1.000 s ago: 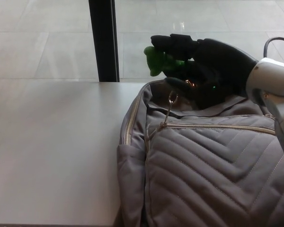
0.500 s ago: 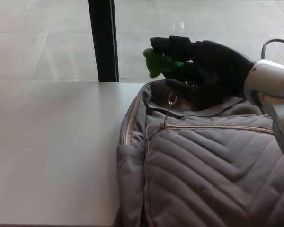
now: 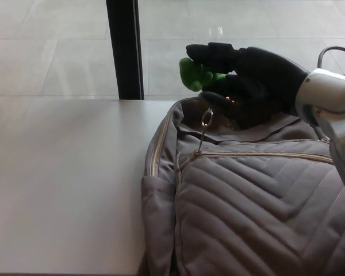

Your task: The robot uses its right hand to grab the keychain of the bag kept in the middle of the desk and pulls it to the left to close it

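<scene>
Right hand (image 3: 241,80) pinches the green keychain (image 3: 192,73) above the bag (image 3: 247,201); pull left steadily, with a firm grip.

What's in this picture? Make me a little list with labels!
Main thing: grey quilted bag lying on the pale desk
Holding: right robot hand shut on the green keychain, above the bag
Link: metal ring hanging down to the zipper pull
Zipper pull: at its track's left end
Missing: left robot hand, not in view
Behind: black post
</scene>
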You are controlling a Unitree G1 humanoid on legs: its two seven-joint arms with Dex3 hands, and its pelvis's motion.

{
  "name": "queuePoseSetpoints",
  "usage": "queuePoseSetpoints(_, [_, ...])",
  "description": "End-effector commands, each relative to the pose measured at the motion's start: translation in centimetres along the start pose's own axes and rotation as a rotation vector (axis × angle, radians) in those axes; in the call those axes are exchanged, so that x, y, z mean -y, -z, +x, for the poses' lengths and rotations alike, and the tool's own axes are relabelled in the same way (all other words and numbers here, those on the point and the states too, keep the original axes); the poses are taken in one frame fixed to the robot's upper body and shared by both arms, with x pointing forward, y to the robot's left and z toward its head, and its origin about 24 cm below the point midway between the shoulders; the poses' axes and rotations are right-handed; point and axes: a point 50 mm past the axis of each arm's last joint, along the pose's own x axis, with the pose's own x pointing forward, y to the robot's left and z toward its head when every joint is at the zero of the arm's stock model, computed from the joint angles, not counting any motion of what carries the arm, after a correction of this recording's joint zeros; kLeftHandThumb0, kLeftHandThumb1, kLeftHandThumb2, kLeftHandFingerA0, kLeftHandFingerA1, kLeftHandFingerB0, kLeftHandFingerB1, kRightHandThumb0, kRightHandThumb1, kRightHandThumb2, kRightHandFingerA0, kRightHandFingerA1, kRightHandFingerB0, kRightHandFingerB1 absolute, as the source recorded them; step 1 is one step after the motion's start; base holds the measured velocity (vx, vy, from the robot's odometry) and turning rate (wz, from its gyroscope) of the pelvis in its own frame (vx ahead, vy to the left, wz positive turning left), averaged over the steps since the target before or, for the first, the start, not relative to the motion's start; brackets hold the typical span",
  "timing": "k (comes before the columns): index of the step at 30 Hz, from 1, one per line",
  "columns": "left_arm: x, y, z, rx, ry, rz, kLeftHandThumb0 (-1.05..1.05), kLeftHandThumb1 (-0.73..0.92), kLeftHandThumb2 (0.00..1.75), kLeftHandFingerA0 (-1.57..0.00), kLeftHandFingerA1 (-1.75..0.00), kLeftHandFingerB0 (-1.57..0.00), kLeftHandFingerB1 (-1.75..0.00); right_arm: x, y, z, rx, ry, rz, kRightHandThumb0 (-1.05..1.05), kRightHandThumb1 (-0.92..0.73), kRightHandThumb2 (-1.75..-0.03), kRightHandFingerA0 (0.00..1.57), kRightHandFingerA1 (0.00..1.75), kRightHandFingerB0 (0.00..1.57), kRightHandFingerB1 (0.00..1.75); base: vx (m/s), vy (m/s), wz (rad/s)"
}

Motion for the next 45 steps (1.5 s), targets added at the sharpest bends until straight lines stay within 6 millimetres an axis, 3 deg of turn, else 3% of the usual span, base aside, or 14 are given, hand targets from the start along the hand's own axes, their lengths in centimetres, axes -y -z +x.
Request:
queuePoseSetpoints(1, [-0.2,0.4,-0.2,-0.024,-0.017,-0.012,-1.05,0.78,0.70,-0.76,-1.17,-0.60,-1.11,0.8,-0.6,-0.3,0.028,0.037,-0.039,-1.04,-0.62,-1.04,0.00,0.18,0.00,0.00,0.00,0.000,0.00])
queuePoseSetpoints(34, [-1.2,2.0,-2.1,-0.066,-0.034,-0.003,-1.05,0.78,0.70,-0.76,-1.17,-0.60,-1.11,-0.9,-0.1,-0.6,0.024,0.007,-0.019,-1.04,-0.62,-1.04,0.00,0.18,0.00,0.00,0.00,0.000,0.00])
queuePoseSetpoints(45, [-0.8,2.1,-1.8,-0.069,-0.025,-0.006,-1.05,0.78,0.70,-0.76,-1.17,-0.60,-1.11,-0.8,-0.1,-0.8,0.015,0.011,-0.024,-1.04,-0.62,-1.04,0.00,0.18,0.00,0.00,0.00,0.000,0.00])
